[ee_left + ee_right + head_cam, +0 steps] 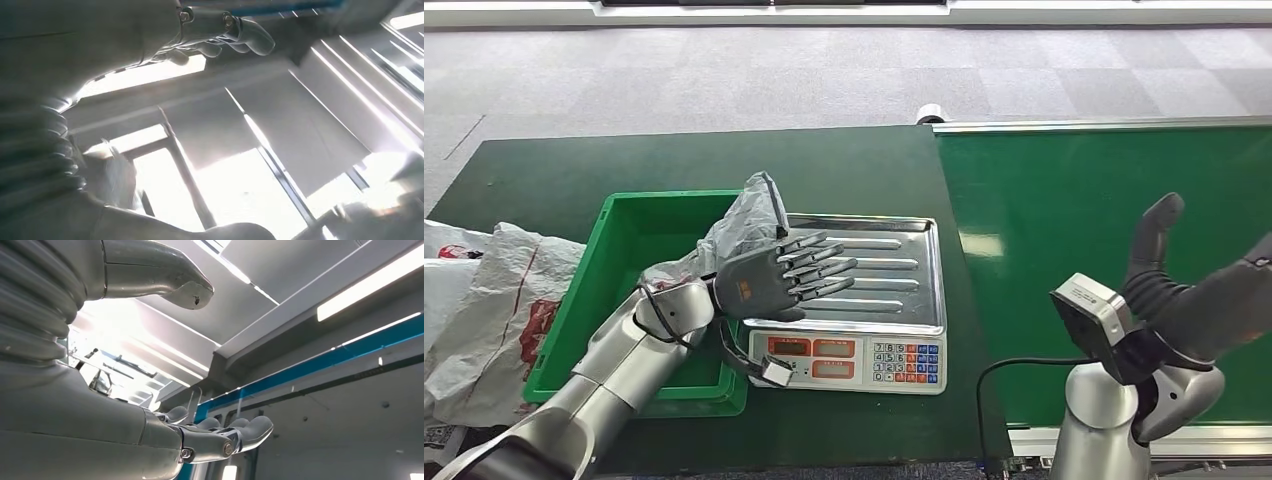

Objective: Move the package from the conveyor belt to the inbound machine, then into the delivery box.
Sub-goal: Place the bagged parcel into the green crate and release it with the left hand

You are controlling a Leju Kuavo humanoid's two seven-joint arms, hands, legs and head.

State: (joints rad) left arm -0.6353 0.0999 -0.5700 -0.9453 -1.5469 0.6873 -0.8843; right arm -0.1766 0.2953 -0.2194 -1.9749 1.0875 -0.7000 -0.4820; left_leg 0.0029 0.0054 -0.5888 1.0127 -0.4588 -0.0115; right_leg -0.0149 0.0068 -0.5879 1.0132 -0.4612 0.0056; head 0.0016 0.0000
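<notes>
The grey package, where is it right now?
In the head view, the grey package sits left of centre, behind the left hand, between the green bin and the scale's steel tray.

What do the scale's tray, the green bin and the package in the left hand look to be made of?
Tray: likely stainless steel, shiny with pressed ribs and reflections. Green bin: apparently moulded plastic, uniform colour with a thick rim. Package: thin grey plastic film, crinkled and slightly glossy, held in the left hand.
</notes>
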